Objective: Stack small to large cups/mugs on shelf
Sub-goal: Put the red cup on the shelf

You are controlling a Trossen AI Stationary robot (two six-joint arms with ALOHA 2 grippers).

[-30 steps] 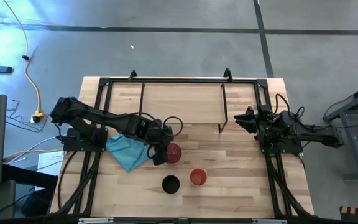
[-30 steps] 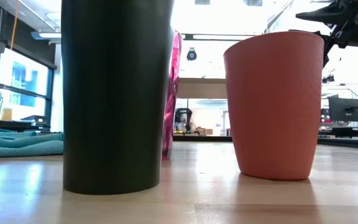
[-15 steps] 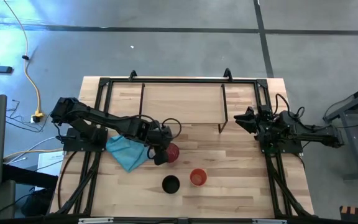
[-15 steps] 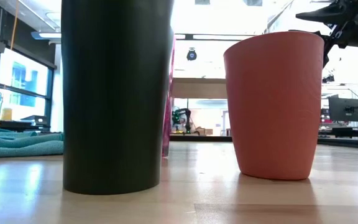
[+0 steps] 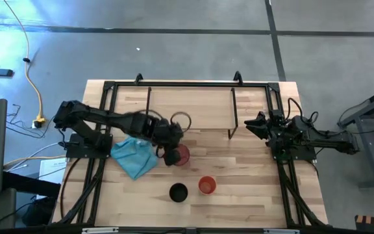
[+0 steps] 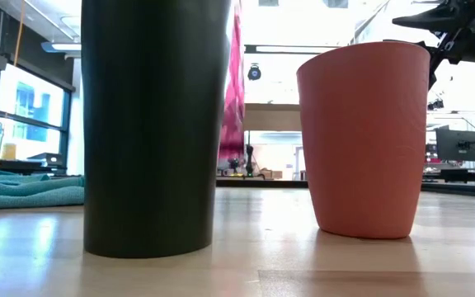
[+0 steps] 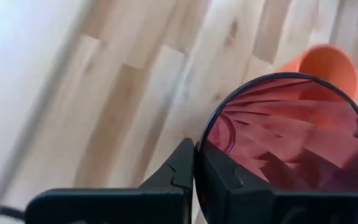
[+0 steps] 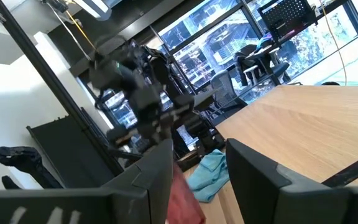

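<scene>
Wooden table (image 5: 252, 195), seen from above, carries my two arms and all three cups. My left gripper (image 5: 169, 154) is clenched on the rim of the pink tumbler (image 5: 181, 153), one finger (image 7: 178, 177) outside the wall and the other inside; at table level the tumbler's base hangs clear of the wood, behind the black cup (image 5: 178, 192). The black cup stands just to the near side of the tumbler, the red-orange cup (image 5: 206, 185) beside it toward my right arm, both upright and apart from each other. A teal cloth (image 5: 133, 158) lies by the tumbler on the side toward my left arm's base. The shelf (image 5: 190, 104) stands beyond the tumbler, at the table's far edge. My right gripper (image 5: 256, 125) waits off the shelf's right end, fingers (image 8: 252, 167) parted around nothing.
</scene>
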